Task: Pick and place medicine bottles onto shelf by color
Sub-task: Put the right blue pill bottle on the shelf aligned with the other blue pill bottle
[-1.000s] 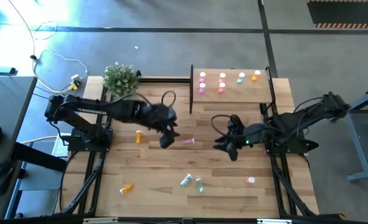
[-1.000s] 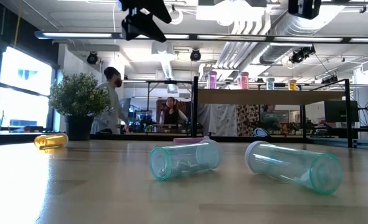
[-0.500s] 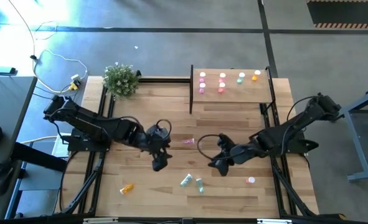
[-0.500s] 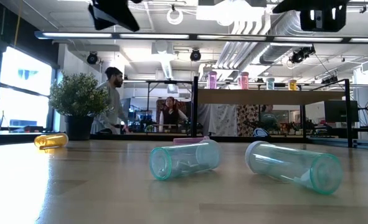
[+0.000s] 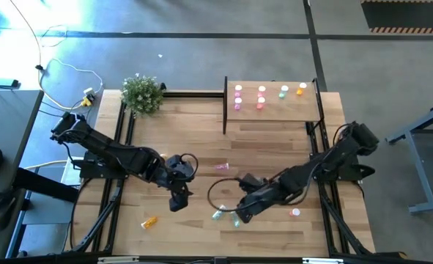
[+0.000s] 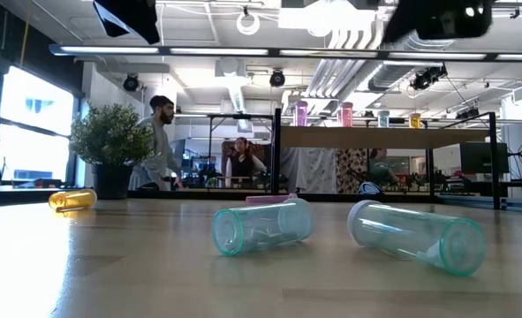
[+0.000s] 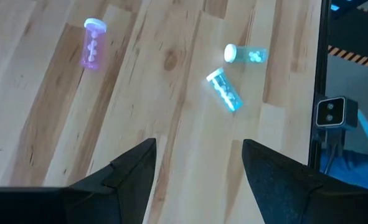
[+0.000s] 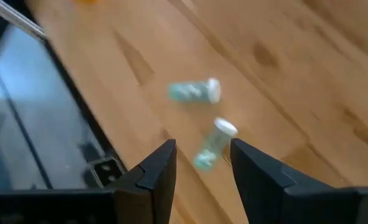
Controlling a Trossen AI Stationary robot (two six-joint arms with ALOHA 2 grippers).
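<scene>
Two pale green bottles (image 5: 218, 213) (image 5: 234, 218) lie on their sides near the table's front; they also show in the low view (image 6: 261, 226) (image 6: 417, 234). A pink bottle (image 5: 221, 167) lies mid-table. An orange bottle (image 5: 149, 221) lies front left. A white-capped pink bottle (image 5: 295, 213) is front right. Several pink, green and orange bottles stand on the light-wood shelf (image 5: 275, 110). My left gripper (image 5: 178, 199) is open and empty, above the table left of the green bottles. My right gripper (image 5: 242, 209) is open and empty, above the table just right of the green bottles.
A potted plant (image 5: 141, 93) stands at the far left corner. The shelf's dark upright panel (image 5: 225, 104) stands at its left end. Black frame rails run along both table sides. People show in the room beyond the table (image 6: 159, 146).
My left gripper has gone toward the table's near edge and a little left. My right gripper has gone toward the near edge and left, toward the two green bottles. The bottles have stayed where they were.
</scene>
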